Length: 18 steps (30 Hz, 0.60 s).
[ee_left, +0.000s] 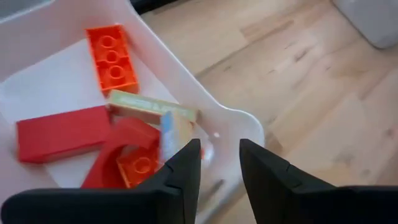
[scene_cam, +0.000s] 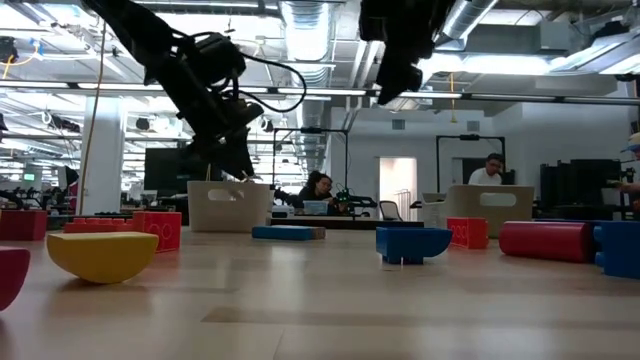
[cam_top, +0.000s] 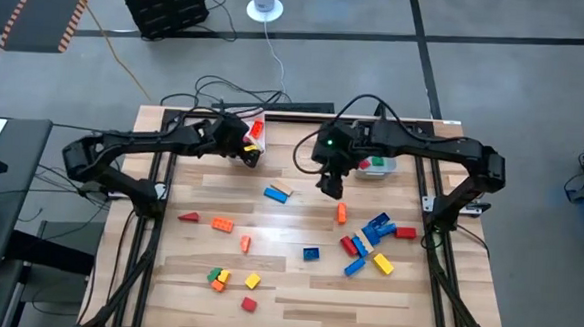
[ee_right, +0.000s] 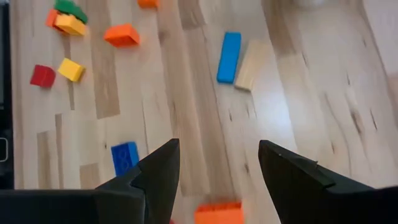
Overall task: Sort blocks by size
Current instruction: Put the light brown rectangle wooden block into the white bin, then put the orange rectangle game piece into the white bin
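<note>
Loose blocks lie over the wooden table: a blue bar (ee_right: 229, 57) beside a tan bar (ee_right: 249, 65), an orange brick (cam_top: 341, 213), a blue brick (cam_top: 310, 253), and a mixed cluster (cam_top: 373, 238) at the right. My left gripper (ee_left: 219, 158) hangs open over the near corner of the left clear bin (ee_left: 236, 121), with nothing between its fingers. In that bin lie an orange brick (ee_left: 112, 59), red bricks (ee_left: 59, 134), a tan bar (ee_left: 149, 104) and a blurred blue-and-tan piece (ee_left: 169, 134). My right gripper (ee_right: 217, 165) stands open above the table's middle, over the orange brick (ee_right: 217, 213).
A second clear bin (cam_top: 377, 166) stands at the far right, behind my right gripper (cam_top: 329, 183). More blocks lie near the front: a yellow-green cluster (cam_top: 218, 277), a yellow cube (cam_top: 253, 281) and a red cube (cam_top: 249, 303). Bare wood shows at the near right.
</note>
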Each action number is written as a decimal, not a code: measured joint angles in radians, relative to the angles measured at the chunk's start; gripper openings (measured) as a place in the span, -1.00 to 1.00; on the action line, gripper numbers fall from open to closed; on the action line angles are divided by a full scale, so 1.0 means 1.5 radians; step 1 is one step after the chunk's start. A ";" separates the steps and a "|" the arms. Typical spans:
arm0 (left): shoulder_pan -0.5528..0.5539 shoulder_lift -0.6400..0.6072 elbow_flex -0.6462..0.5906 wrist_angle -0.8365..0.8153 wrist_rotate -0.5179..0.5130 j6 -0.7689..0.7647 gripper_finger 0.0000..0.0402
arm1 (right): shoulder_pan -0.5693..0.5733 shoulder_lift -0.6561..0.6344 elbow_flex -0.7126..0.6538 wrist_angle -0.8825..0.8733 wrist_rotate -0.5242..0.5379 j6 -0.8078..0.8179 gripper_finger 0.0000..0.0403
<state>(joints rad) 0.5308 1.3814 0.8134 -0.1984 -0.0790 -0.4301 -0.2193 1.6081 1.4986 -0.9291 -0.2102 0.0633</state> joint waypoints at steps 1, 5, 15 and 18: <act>0.000 -0.003 0.004 -0.005 0.009 0.000 -0.45 | 0.001 0.000 0.000 -0.007 0.000 0.009 0.22; 0.000 -0.035 0.028 -0.023 0.068 0.026 -0.45 | 0.003 0.000 -0.004 -0.040 0.016 0.062 0.22; -0.006 -0.166 0.062 -0.076 0.140 0.056 -0.45 | 0.020 0.003 -0.148 -0.066 0.024 0.451 0.22; -0.006 -0.206 0.063 -0.090 0.141 0.083 -0.44 | 0.058 0.009 -0.169 -0.066 0.036 0.531 0.22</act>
<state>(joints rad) 0.5220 1.0727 0.9078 -0.3335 0.1318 -0.3050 -0.1320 1.6212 1.2455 -1.0279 -0.1570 0.8594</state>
